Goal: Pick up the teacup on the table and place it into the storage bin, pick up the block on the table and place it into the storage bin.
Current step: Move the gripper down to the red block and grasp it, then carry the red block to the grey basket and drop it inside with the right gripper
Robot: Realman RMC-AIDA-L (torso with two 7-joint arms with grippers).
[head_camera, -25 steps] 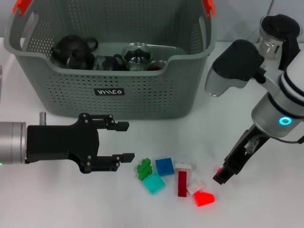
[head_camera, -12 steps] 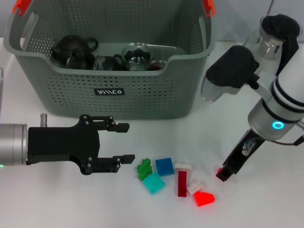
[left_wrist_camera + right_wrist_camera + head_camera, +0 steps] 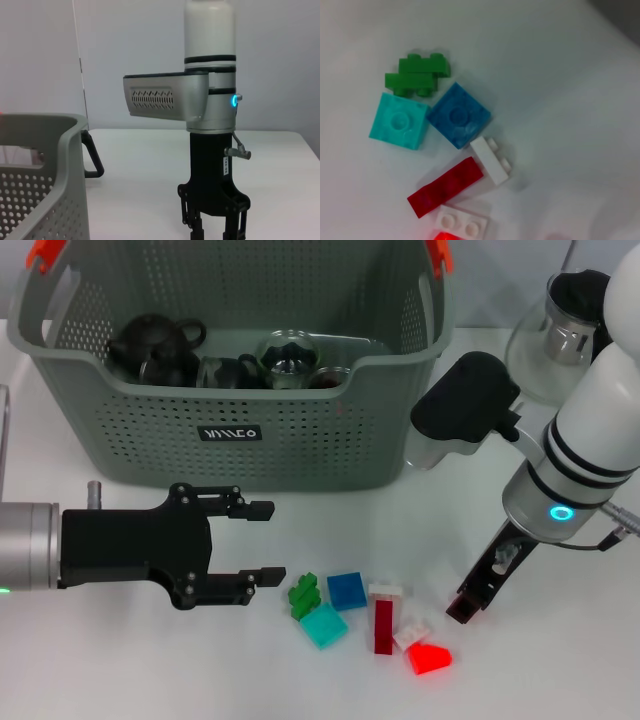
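Several blocks lie in a cluster on the white table: green (image 3: pixel 303 593) (image 3: pixel 417 75), teal (image 3: pixel 324 625) (image 3: pixel 400 121), blue (image 3: pixel 347 590) (image 3: pixel 458 115), dark red (image 3: pixel 384 626) (image 3: pixel 446 186), two white ones (image 3: pixel 412 633) (image 3: pixel 490 160) and a bright red one (image 3: pixel 430 658). My right gripper (image 3: pixel 464 607) (image 3: pixel 215 232) points down just right of the cluster, open and holding nothing. To the cluster's left, my left gripper (image 3: pixel 268 541) hovers open and empty. The storage bin (image 3: pixel 240 455) stands behind, holding dark tea ware (image 3: pixel 155 348) and a glass piece (image 3: pixel 288 356). No teacup shows on the table.
A glass teapot (image 3: pixel 570 330) with a black handle stands at the back right, behind my right arm. The bin's wall (image 3: pixel 45 175) rises beside the left wrist camera. White table surface stretches between the bin and the blocks.
My right arm has swung left, carrying its gripper a little left and closer to the blocks. The left arm and the blocks have not moved.
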